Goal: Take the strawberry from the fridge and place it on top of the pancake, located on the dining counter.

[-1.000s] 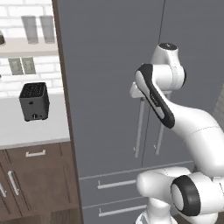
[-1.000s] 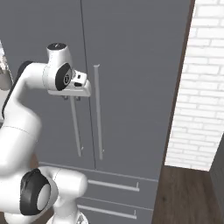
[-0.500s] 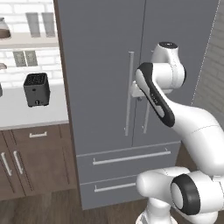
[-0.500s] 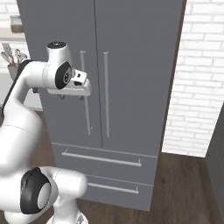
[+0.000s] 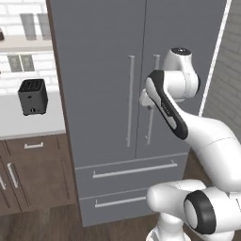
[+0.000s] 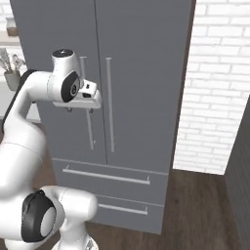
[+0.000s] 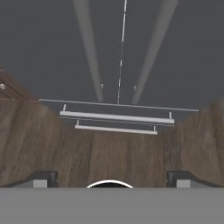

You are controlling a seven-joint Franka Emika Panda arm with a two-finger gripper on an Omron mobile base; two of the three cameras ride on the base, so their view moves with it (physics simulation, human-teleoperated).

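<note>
The fridge [image 5: 103,70] stands right ahead, a tall matte grey cabinet with both doors shut [image 6: 141,73]. Two long silver handles [image 6: 110,105] flank the centre seam, and drawer fronts [image 5: 134,170] lie below. My gripper [image 6: 79,109] hangs in front of the centre seam, between the two handles, fingers pointing down. In the hand view its two dark fingertips [image 7: 41,177] stand far apart with nothing between them, so it is open [image 7: 113,177], looking down the doors [image 7: 122,43] to the drawer handles [image 7: 116,116]. The strawberry, the pancake and the dining counter are out of view.
To the fridge's left, a black toaster [image 5: 33,96] sits on a narrow white counter [image 5: 28,124] over brown cabinets [image 5: 33,174]. A white brick wall [image 6: 215,97] closes in on the fridge's right. Wooden floor [image 6: 205,210] lies in front.
The whole picture has shifted: the base has driven, so the fridge now sits more central and its lower drawers show. The arm keeps the same pose before the handles.
</note>
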